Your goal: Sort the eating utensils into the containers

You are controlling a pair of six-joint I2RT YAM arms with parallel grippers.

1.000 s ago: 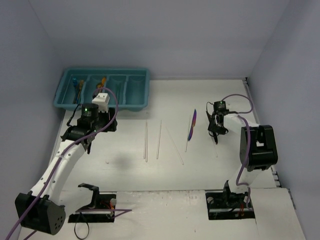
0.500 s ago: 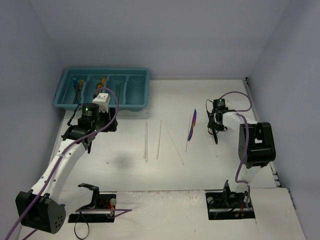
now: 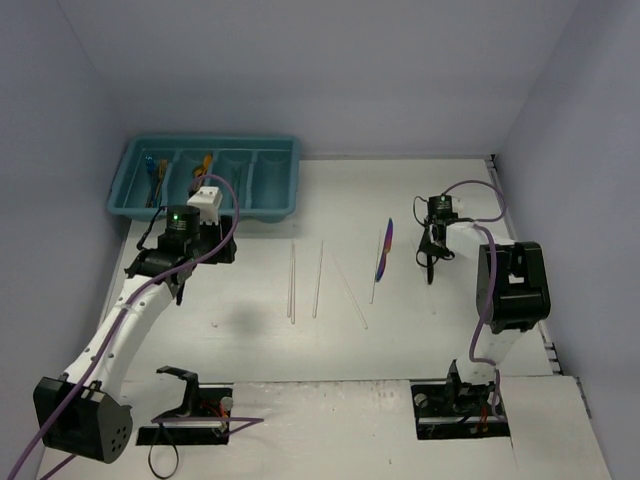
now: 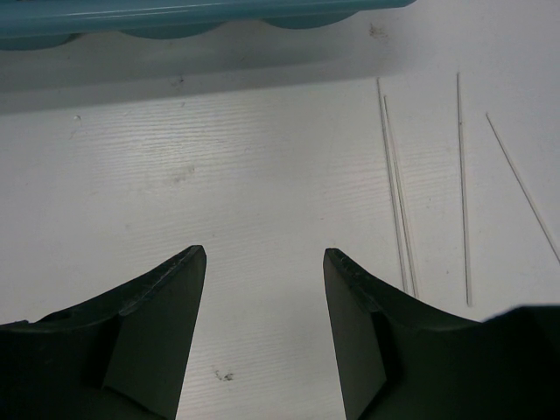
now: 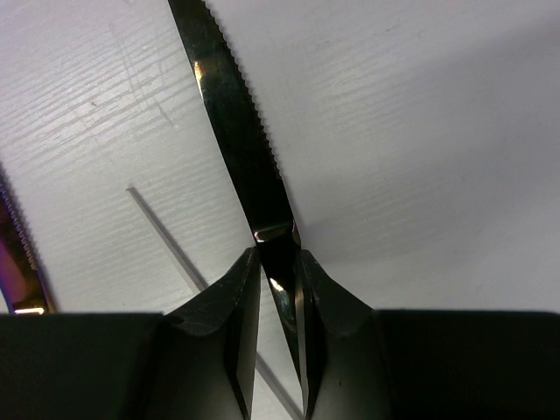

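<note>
My right gripper (image 5: 277, 254) is shut on a black serrated knife (image 5: 232, 114), its blade running up and away over the white table. In the top view this gripper (image 3: 431, 268) stands at the right, beside a purple knife (image 3: 385, 250). A teal tray (image 3: 250, 208) sits at the back left with a few blue and orange utensils (image 3: 155, 172) in its left compartments. My left gripper (image 4: 264, 255) hangs open over bare table just in front of the tray (image 4: 175, 17), nothing between its fingers. Thin pale sticks (image 3: 292, 285) lie mid-table.
More pale sticks (image 4: 462, 175) lie to the right of my left gripper. One stick (image 5: 166, 236) runs under my right gripper, and the purple knife's edge (image 5: 17, 262) shows at the far left of that view. Walls close in on three sides.
My right gripper's jaws have closed onto the black knife, and the right arm has shifted slightly. The left arm has hardly moved.
</note>
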